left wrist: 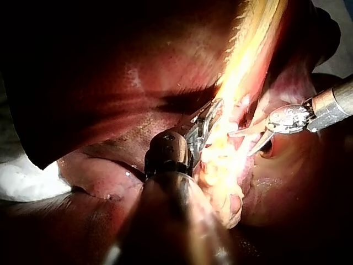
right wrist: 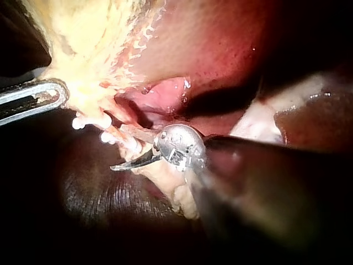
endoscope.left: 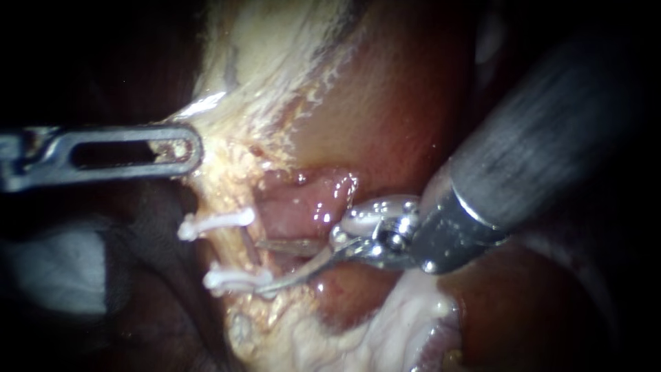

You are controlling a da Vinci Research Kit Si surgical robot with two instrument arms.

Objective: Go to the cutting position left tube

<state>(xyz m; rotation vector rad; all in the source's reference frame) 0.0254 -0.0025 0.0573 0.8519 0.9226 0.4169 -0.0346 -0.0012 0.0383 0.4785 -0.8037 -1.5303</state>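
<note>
Two white clips (endoscope.left: 219,222) (endoscope.left: 234,280) sit on thin tubes at the edge of pale fatty tissue (endoscope.left: 275,62). A thin reddish tube (endoscope.left: 248,246) runs between the clips. My right instrument (endoscope.left: 265,265) comes in from the upper right and ends in curved blades. The blades stand open, their tips close to this tube and between the clips. In the right wrist view the right instrument (right wrist: 124,152) lies just beside the clips (right wrist: 83,121). My left instrument (endoscope.left: 184,148), with a slotted jaw, is shut on the pale tissue's edge and holds it taut, as the left wrist view (left wrist: 208,118) also shows.
Dark red liver (endoscope.left: 392,103) lies behind the tissue, and a pink raw pocket (endoscope.left: 303,200) opens above the blades. A pale gauze-like pad (endoscope.left: 55,269) sits low on the left. The right instrument's thick shaft (endoscope.left: 551,131) fills the upper right.
</note>
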